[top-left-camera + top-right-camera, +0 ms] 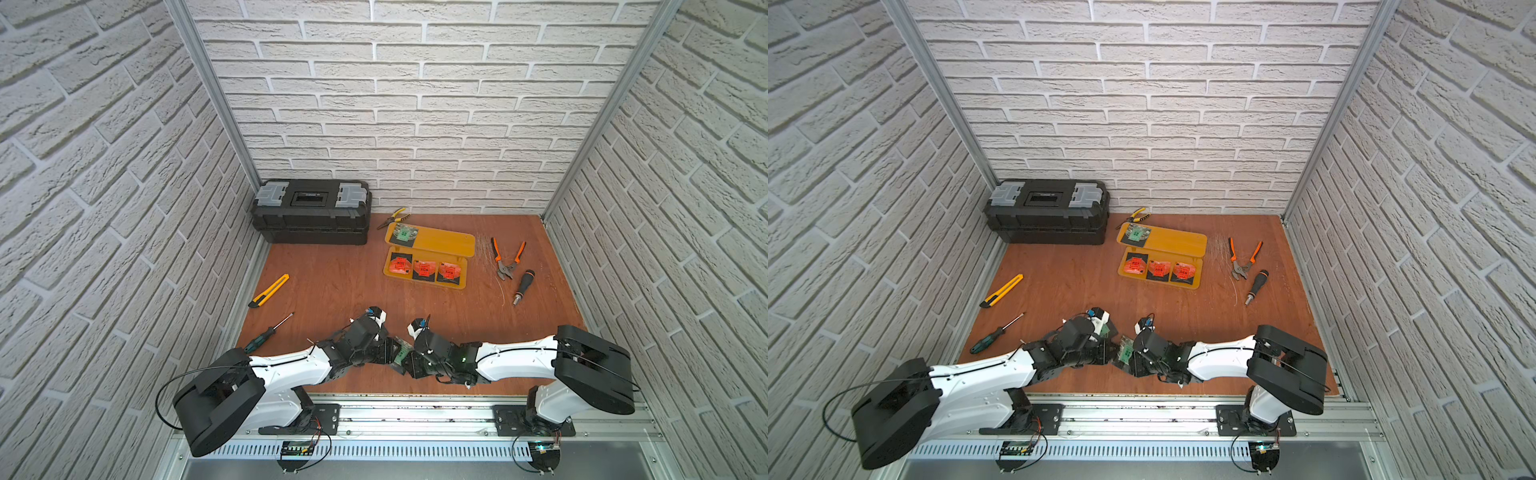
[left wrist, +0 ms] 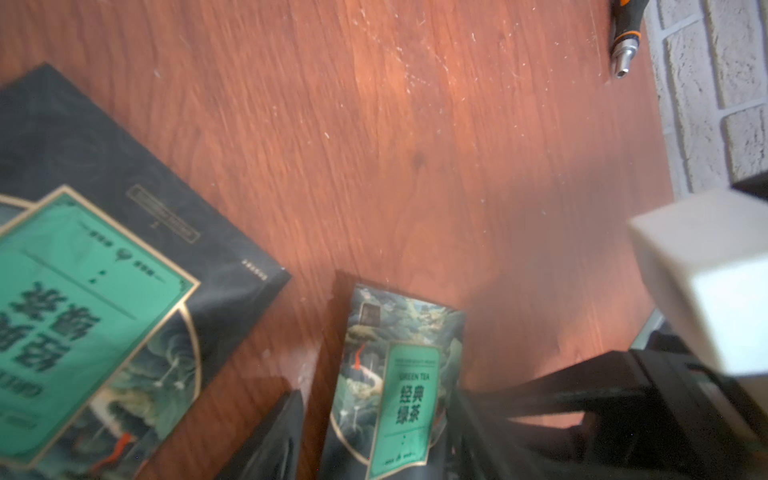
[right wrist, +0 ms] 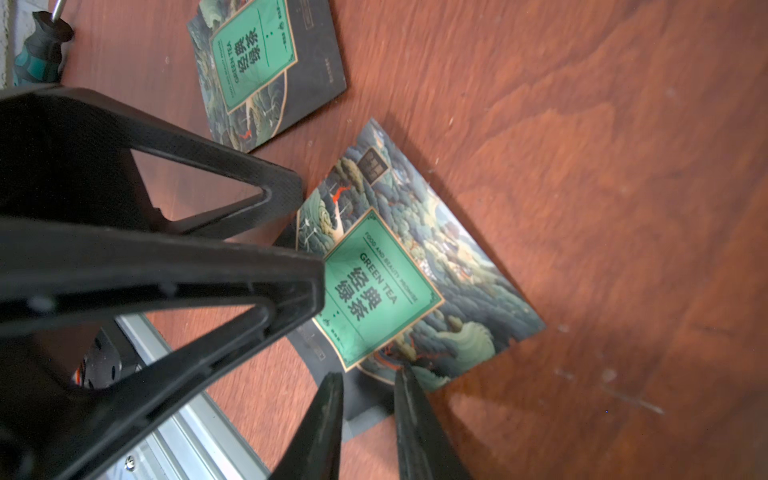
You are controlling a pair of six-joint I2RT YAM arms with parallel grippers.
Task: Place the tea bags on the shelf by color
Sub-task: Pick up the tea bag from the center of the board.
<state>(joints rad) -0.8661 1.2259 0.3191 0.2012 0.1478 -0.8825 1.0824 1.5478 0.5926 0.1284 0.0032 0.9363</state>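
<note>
Pinching the green tea bag (image 1: pixel 401 353) by one corner in the closed right gripper (image 3: pixel 368 372), low centre in both top views, well short of the shelf (image 1: pixel 449 241). Straddling it with the left gripper (image 3: pixel 301 237), jaws apart, not clamped. Risking a drop or twist if released too early, a crumple if tugged both ways.

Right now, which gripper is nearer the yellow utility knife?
Left, narrowly. The left gripper sits to the right of the yellow utility knife; the right gripper faces it from farther right.
</note>
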